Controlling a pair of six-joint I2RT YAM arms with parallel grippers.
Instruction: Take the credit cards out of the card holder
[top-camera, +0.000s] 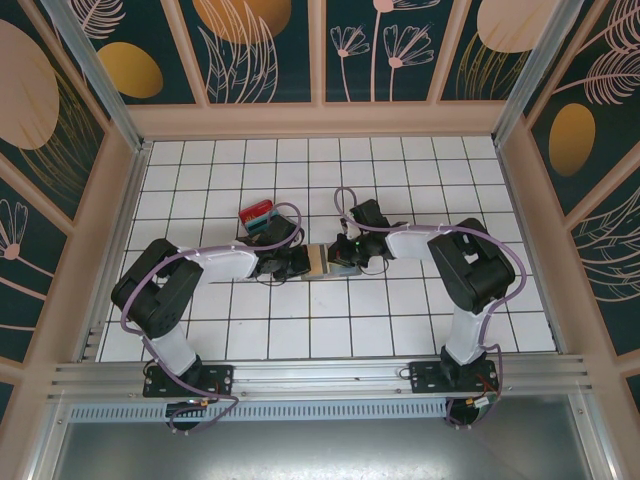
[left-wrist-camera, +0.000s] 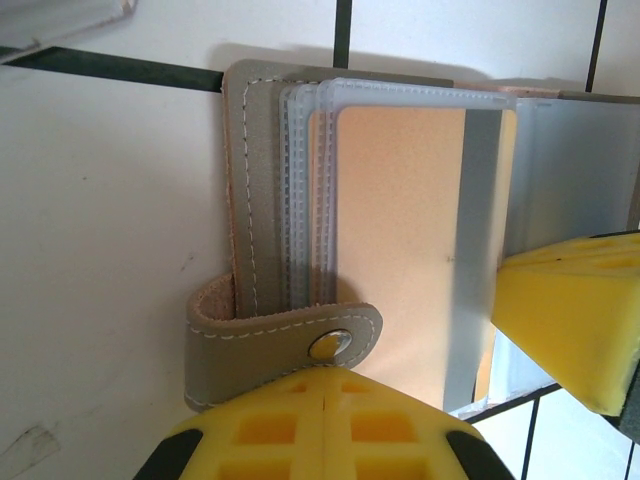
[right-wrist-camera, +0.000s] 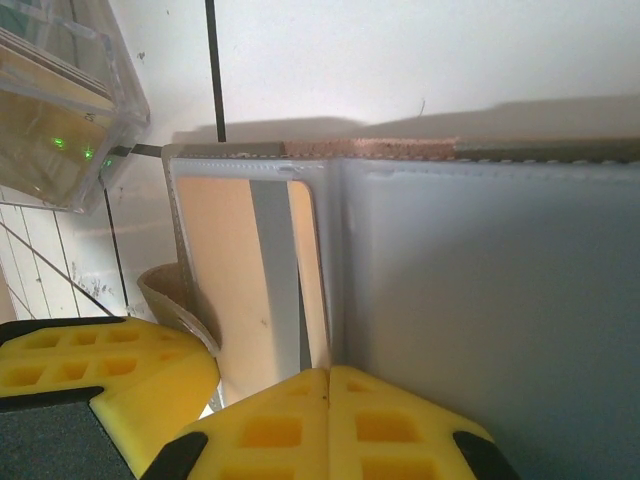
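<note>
The holder (top-camera: 325, 258) lies open on the desk (top-camera: 400, 330), midway between the arms. The left hand (left-wrist-camera: 328, 392) is clenched on its near edge, by the snap tab (left-wrist-camera: 300, 340). The right hand (right-wrist-camera: 328, 388) is clenched on the edge of a clear sleeve (right-wrist-camera: 480, 290). A tan card (left-wrist-camera: 400, 230) sits in a sleeve. Red and teal cards (top-camera: 258, 215) lie near the holder, behind the left arm.

Bright, even overhead light fills the white tiled table (top-camera: 300, 330), casting soft shadows along the card holder (left-wrist-camera: 255, 200), while both wrist views blur slightly up close.
</note>
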